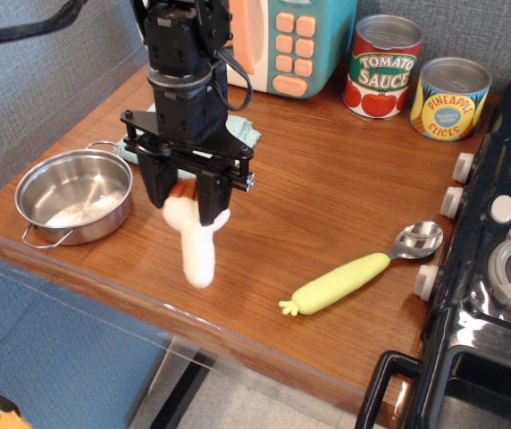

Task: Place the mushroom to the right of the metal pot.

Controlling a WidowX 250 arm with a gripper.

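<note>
My black gripper (187, 202) is shut on the mushroom (195, 243). Its reddish-brown cap sits between the fingers and its thick white stem hangs down toward the front of the wooden counter (309, 197). The stem's tip is close to the counter; I cannot tell whether it touches. The metal pot (74, 195) stands to the left of the gripper, near the counter's front left corner, empty and apart from the mushroom.
A light-blue cloth (242, 132) lies behind the gripper, mostly hidden by it. A toy microwave (296, 40) and two tin cans (382, 65) (450, 96) stand at the back. A yellow-green handled spoon (363, 268) lies right of the mushroom. A black stove (506, 259) borders the right.
</note>
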